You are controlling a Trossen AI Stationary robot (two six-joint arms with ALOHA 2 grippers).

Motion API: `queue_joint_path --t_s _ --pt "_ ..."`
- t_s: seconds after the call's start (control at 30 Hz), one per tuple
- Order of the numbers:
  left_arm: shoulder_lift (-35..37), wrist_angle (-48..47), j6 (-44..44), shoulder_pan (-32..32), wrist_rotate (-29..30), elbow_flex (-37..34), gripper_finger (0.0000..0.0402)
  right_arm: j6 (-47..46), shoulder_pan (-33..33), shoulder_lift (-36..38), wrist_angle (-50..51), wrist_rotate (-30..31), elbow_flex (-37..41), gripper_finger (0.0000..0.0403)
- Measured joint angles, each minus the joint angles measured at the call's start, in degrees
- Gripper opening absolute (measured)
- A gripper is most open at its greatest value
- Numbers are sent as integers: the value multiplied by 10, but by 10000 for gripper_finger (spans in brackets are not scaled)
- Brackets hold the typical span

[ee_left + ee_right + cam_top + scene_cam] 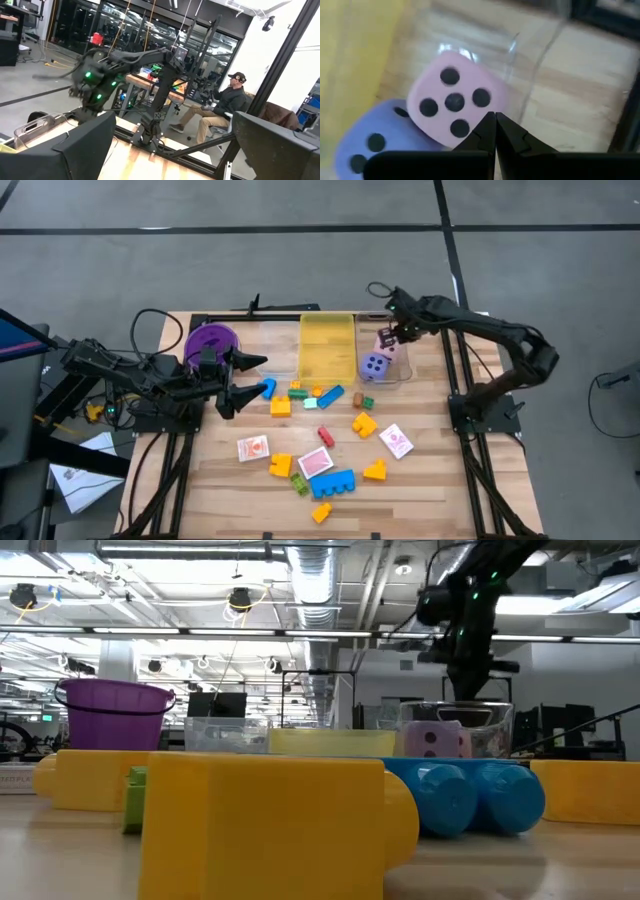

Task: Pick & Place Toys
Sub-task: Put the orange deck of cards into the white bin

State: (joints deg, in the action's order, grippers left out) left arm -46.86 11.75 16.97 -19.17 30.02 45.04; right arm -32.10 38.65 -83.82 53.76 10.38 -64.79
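My right gripper (pixel 386 335) is shut and hovers over the clear bin (pixel 398 370) at the table's far right. In the right wrist view its shut fingertips (pixel 495 131) are above the pink die (pixel 452 100), which leans on the purple die (pixel 367 145) inside the bin. In the low view the gripper (pixel 468 680) ends above the bin's rim, clear of the pink die (pixel 440 740). My left gripper (pixel 243 378) is open and empty at the table's left, next to a blue curved block (pixel 266 388). Blocks and red-and-white cards (pixel 315 463) lie across the table's middle.
A purple bowl (pixel 211 340) stands at the far left and a yellow bin (pixel 328 345) beside the clear bin. A large blue block (pixel 333 483) and yellow blocks (pixel 375 471) lie near the front edge. A seated person (pixel 220 107) is beyond the table.
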Motion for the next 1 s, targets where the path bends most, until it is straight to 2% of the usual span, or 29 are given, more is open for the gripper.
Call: queue_joint_path --t_s 0.13,0.23,0.33,0.53,0.7,0.8,1.0 --pt "0 -5 0 0 5 0 398 -18 -1 81 1 0 0 0" --pt "0 -28 11 0 21 0 398 -7 -15 148 1 -29 0 0" --pt "0 -64 44 0 37 0 398 5 -45 210 0 -57 0 0" --pt "-19 -97 65 0 52 0 398 5 -131 302 -17 -65 0 0" --pt "-52 -124 108 0 54 0 398 -34 -197 339 -66 -87 -1 0" --pt "-81 -150 120 0 35 10 398 -58 -225 347 -88 -74 -1 3" --pt "-147 -303 80 0 25 113 398 -76 -255 348 -95 -47 -1 51"
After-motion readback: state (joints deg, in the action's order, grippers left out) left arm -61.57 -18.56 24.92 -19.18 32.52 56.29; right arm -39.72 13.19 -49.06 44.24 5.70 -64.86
